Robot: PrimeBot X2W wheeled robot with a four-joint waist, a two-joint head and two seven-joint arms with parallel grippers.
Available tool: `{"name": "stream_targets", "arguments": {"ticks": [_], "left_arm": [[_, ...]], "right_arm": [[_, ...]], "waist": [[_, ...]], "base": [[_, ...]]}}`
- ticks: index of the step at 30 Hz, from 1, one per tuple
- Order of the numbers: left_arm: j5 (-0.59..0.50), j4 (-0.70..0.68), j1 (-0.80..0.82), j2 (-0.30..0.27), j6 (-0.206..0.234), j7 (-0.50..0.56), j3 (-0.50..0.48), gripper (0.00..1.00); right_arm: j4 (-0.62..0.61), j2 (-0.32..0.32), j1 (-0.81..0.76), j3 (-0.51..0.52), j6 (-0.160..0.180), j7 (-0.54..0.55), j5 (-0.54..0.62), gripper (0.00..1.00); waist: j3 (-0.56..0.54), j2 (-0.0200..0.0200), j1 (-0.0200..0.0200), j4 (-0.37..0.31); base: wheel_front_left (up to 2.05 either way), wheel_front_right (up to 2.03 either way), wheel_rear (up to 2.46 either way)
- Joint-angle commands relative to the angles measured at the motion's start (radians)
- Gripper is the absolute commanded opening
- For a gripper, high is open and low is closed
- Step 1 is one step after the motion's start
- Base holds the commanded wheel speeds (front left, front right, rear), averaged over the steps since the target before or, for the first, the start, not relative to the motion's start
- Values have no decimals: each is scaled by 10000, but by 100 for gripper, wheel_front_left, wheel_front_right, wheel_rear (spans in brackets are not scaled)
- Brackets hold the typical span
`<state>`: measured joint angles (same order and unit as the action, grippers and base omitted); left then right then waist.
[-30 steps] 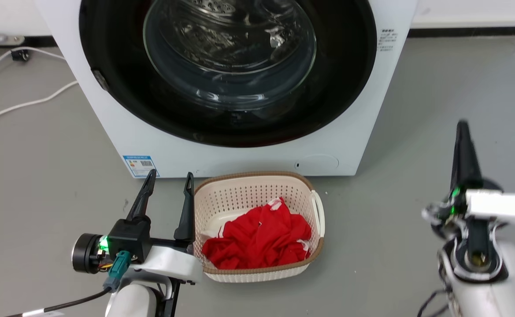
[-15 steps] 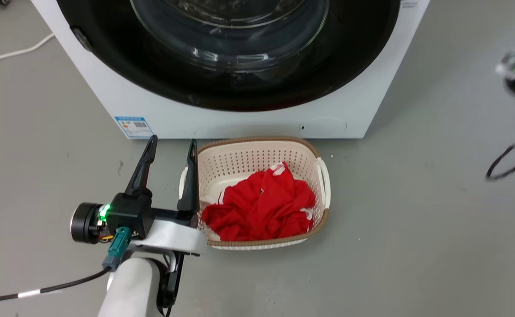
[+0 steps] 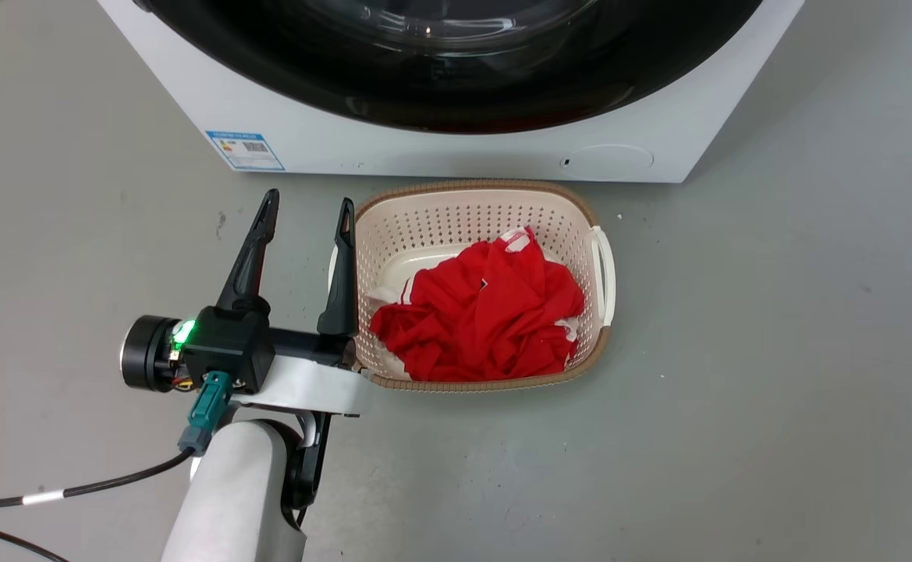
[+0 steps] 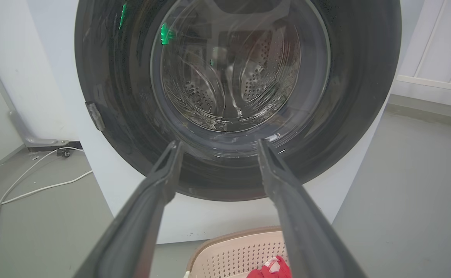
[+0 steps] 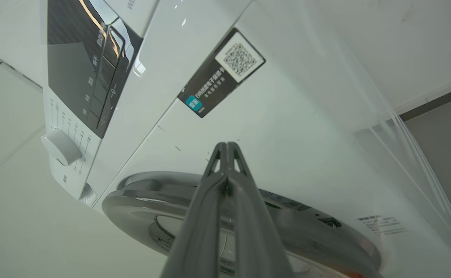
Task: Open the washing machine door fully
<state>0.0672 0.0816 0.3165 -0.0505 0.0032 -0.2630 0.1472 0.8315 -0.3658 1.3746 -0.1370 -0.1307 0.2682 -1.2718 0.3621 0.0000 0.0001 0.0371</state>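
The white washing machine (image 3: 440, 156) stands at the top of the head view, with the lower arc of its glossy black washing machine door (image 3: 456, 105) showing. In the left wrist view the door (image 4: 348, 96) lies flat against the front, and the steel drum shows through its glass bowl. My left gripper (image 3: 307, 201) hovers well above the floor left of the basket, open and empty, aimed at the door's lower part (image 4: 218, 143). My right gripper (image 5: 227, 146) is shut on nothing, high beside the machine's front (image 5: 294, 127), looking along it at the door's rim (image 5: 140, 193).
A cream basket (image 3: 471, 187) holding a red cloth (image 3: 487, 312) sits on the grey floor right before the machine, well below my left gripper. A white cable (image 4: 36, 189) lies on the floor left of the machine. A control panel and knob (image 5: 61, 146) are near the right gripper.
The head camera has tilted down, so the machine slid up the picture. My right arm rose out of the head view. The left gripper keeps its place by the basket.
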Motion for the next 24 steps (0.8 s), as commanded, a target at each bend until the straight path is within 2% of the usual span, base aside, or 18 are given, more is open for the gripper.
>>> {"name": "stream_targets", "arguments": {"ticks": [1, 9, 24], "left_arm": [[-30, -56, 194, 6, 20, -25, -10, 100], [11, -129, 446, 6, 70, -25, 68, 100], [182, -268, 710, 6, 253, -25, 311, 100]], "right_arm": [[152, -24, 252, -133, 1, 189, 167, 0], [759, 207, 1302, -1039, 0, 1932, 1148, 0], [995, 567, 1900, -1323, 0, 3141, 2163, 0]], "waist": [[128, 0, -1, 67], [525, 0, -1, 245], [1173, 0, -1, 488]], "base": [[0, 0, 0], [0, 0, 0], [0, 0, 0]]}}
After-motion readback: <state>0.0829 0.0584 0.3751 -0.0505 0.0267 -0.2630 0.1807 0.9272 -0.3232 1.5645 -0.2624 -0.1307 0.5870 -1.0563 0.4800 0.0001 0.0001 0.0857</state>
